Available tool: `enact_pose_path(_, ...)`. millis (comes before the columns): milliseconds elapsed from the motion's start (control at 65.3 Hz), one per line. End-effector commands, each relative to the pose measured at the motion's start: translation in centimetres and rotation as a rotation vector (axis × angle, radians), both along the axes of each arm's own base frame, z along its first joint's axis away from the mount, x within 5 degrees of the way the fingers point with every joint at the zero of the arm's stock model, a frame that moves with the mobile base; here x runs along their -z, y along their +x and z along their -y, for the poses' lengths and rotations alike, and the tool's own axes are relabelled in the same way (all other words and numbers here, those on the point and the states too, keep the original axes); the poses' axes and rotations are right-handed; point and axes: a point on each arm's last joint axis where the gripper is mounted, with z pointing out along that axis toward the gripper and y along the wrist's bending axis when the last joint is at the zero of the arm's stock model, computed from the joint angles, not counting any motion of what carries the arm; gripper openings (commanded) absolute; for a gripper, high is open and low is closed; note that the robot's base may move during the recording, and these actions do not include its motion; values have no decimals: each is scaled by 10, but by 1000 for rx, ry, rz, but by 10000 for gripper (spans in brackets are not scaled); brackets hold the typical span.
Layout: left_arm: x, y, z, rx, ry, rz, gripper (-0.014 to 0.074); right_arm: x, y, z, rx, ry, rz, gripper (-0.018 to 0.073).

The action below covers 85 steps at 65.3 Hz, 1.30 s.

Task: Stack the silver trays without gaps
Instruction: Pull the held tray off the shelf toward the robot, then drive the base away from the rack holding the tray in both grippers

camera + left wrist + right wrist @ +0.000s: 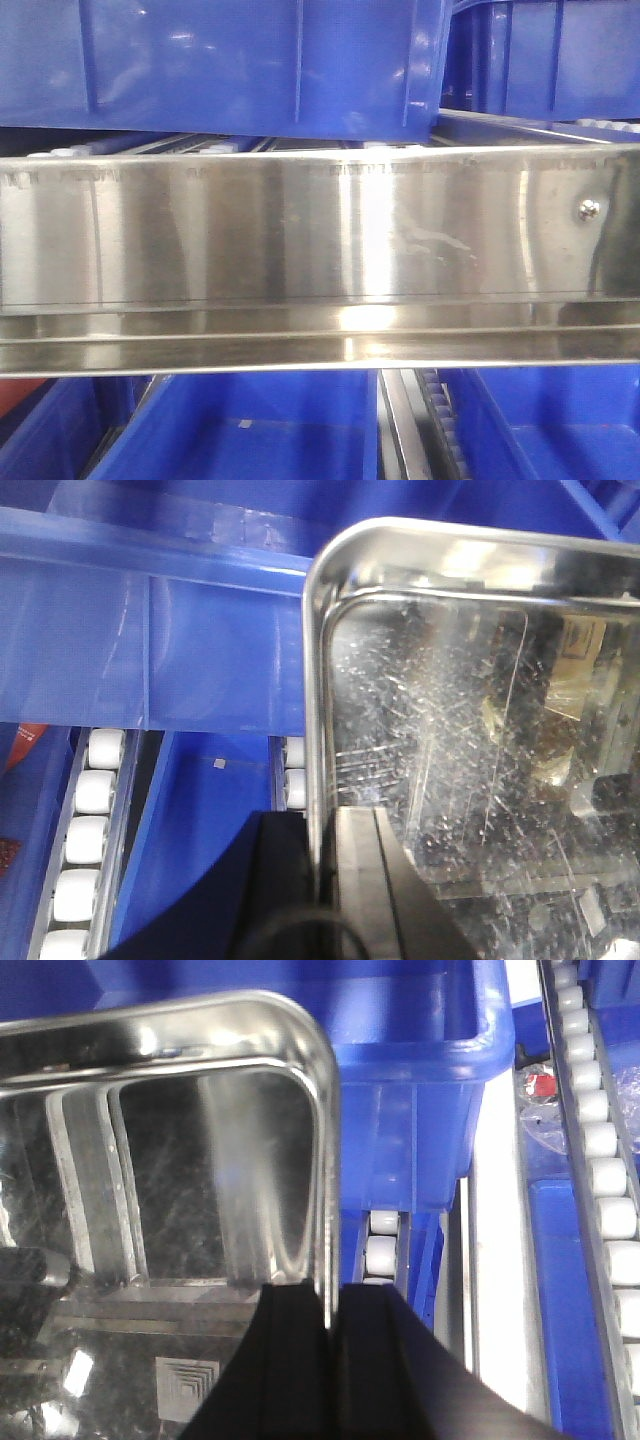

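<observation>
A silver tray [470,730] fills the right of the left wrist view, scratched and mirror-like. My left gripper [322,825] is shut on its left rim, one finger outside and one inside. The same kind of silver tray [170,1150] fills the left of the right wrist view. My right gripper [328,1295] is shut on its right rim. The tray hangs above blue bins. I cannot tell whether one tray or a stack is held. No tray or gripper shows in the front view.
A long polished steel shelf rail [300,250] with a screw [590,209] fills the front view. Blue bins [250,60] sit above and below it [240,430]. White roller tracks [85,850] [600,1150] run between blue bins [430,1090].
</observation>
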Motion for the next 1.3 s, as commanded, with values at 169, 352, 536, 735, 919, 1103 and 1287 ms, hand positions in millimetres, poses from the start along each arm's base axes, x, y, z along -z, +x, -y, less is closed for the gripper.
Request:
enact_pose_path(169,-9,-4,-4,-1,2,48,-15,-8,1,4,6,-15,64,-77)
enact_pose_path(352,-9,-4,-4,-1,2,48,-15,-8,1,4,6,-15,64,-77)
enact_pose_path(536,-9,-4,-4,-1,2,48,-15,-8,1,4,6,-15,64,-77)
enact_pose_path(735,-9,-4,-4,-1,2,48,-15,-8,1,4,6,-15,66,-77)
enact_pose_path(919,-9,-4,-4,-1,2,48,-15,-8,1,4,6,-15,66,-77)
enact_pose_path(1103,-9,-4,-4,-1,2,48,-15,-8,1,4,6,-15,66,-77)
enact_pose_path(1287,-9,-3,-5,-6,5,50,-15,-8,1,4,6,-15,66,-77)
